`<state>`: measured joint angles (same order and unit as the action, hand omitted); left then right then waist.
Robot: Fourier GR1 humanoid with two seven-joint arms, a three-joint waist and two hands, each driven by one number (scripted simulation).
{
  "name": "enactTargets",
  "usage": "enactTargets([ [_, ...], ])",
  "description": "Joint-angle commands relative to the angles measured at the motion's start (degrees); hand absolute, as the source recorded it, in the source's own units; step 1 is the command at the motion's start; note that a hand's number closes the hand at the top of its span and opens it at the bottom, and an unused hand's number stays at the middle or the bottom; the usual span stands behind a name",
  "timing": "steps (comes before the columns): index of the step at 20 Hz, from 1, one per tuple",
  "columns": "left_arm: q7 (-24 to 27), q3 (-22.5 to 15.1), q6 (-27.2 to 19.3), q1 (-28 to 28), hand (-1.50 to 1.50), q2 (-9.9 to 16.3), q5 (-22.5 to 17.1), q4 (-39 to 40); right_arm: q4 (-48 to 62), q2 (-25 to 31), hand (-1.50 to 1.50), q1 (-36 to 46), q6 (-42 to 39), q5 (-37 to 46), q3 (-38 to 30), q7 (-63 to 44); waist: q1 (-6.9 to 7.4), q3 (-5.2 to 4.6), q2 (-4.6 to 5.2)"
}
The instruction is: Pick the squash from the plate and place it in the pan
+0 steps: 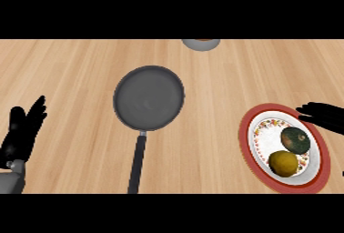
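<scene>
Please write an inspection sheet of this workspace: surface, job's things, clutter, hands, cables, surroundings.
Surface: wooden counter.
Job's things: dark green squash lies on the red-rimmed plate; the grey pan holds nothing, handle toward the robot.
Clutter: yellow fruit on the same plate, beside the squash; grey bowl at the far edge.
Hands: left hand open, resting at the left edge; right hand open, above the plate's far rim.
Cables: nothing seen.
Surroundings: nothing seen.

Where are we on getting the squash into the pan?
Nothing is done yet: the dark green squash sits on the red-rimmed plate beside a yellow fruit. The right hand is open at the plate's far edge, holding nothing; the left hand rests open. Grasping, lifting and placing in the pan remain.
</scene>
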<state>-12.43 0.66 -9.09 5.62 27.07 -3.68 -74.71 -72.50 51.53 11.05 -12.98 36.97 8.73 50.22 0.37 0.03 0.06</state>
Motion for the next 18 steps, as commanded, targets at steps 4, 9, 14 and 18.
enactTargets([
  [4,2.61,2.58,1.90,2.70,0.00,-1.85,1.79,6.01,0.45,-2.86,-1.50,0.23,0.44,6.36,0.07,2.35,-0.43,-0.04,-0.05],
  [9,-0.76,1.47,-0.95,2.81,0.00,-4.85,4.97,1.70,5.72,-3.72,-1.50,1.89,0.24,8.24,-1.40,6.08,-0.31,-0.03,-0.03],
  [14,-4.80,2.47,1.28,0.69,0.00,-4.12,4.69,-4.18,6.08,-5.17,-1.50,1.52,0.45,9.56,-2.27,6.29,-0.26,-0.01,-0.12],
  [18,-1.05,3.79,1.10,3.28,0.00,-5.51,6.36,1.89,9.27,-7.84,-1.50,1.69,2.83,12.13,-1.73,7.90,-0.36,-0.02,-0.03],
])
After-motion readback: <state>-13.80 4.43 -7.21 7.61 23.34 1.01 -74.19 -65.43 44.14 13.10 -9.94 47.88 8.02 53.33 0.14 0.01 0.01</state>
